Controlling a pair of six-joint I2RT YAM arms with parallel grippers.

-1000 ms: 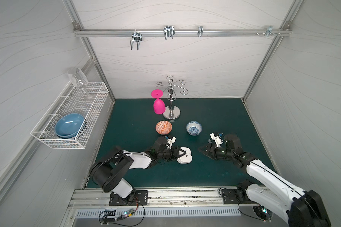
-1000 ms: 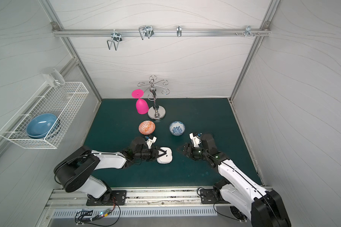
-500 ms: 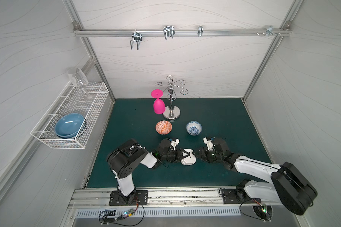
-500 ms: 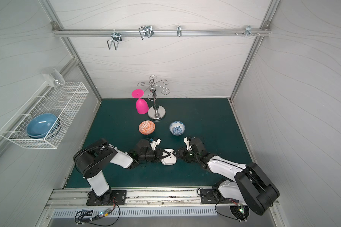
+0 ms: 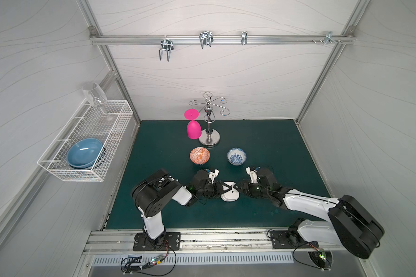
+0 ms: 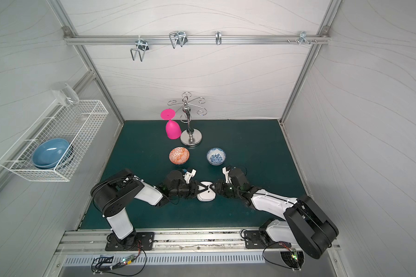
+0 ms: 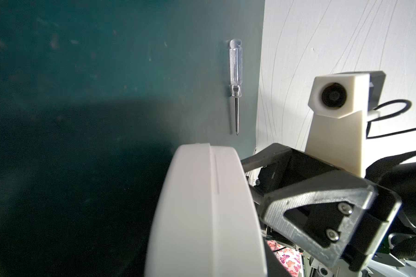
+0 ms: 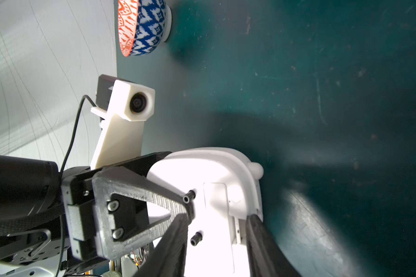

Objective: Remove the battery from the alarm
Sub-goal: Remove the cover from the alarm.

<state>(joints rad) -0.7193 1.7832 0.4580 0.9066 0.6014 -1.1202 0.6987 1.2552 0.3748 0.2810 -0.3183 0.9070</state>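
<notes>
Alarm clock [image 5: 229, 194], white, rounded-square: held between the two pincers, clamped across its thickness by the left gripper [image 5: 222, 190], one finger [image 8: 135, 184] of which lay flat over the plain back. Back turned toward the right gripper [image 8: 217, 217], directly ahead of its tips. Battery: not seen in any view; judged to sit behind the rectangular battery cover [image 8: 215, 195], which appeared seated in the back. Cover's long axis ran in line with the right fingers, one tip at each long side. Right fingers stood partly apart; whether they pinched the cover or merely rested on the back could not be told. Judged nearer to the work: right arm, the left being occupied as holder. Clear-handled screwdriver [image 7: 307, 69] lay on the green mat [image 7: 82, 96], beyond the alarm clock from the left gripper, well apart.
</notes>
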